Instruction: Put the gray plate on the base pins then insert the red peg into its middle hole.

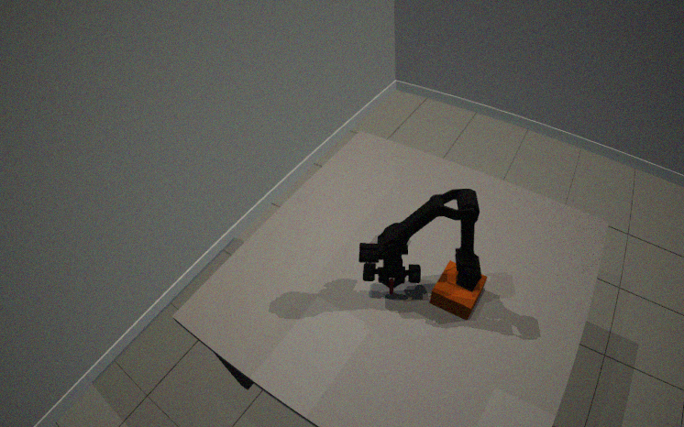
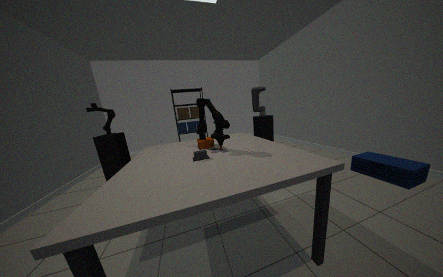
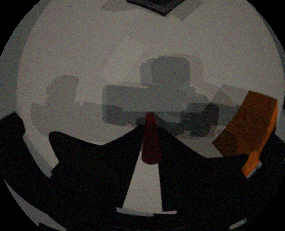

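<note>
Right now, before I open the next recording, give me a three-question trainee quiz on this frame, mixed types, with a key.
1. True or false: the red peg is between the fingers of the gripper.
2. Multiple choice: what color is the block under the arm's foot? A) blue B) orange C) white
3. Fill in the blank: in the exterior view, the low stack on the floor at the right is ____.

Key: 1. true; 2. B; 3. blue
</note>
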You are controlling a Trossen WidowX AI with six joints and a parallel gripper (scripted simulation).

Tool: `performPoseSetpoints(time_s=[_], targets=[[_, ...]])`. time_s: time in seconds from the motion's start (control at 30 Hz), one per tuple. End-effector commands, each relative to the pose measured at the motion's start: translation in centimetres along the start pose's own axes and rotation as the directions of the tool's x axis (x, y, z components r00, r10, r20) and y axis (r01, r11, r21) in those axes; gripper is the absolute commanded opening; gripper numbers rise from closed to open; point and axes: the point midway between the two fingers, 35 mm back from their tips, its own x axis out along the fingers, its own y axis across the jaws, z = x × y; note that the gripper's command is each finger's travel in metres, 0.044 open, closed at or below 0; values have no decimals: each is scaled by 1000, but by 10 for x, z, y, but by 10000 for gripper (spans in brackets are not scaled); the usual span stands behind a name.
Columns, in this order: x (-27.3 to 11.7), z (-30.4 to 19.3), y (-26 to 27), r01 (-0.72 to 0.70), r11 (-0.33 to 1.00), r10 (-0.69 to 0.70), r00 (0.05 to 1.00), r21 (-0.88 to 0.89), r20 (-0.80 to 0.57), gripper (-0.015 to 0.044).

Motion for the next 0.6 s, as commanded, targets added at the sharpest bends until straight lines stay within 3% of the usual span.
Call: performPoseSetpoints(time_s=[0.0, 0.57], targets=[[0, 0, 0, 0, 1000, 0, 1000, 3, 1, 6], [-37, 0, 6, -1, 1000, 1, 1000, 3, 1, 0]])
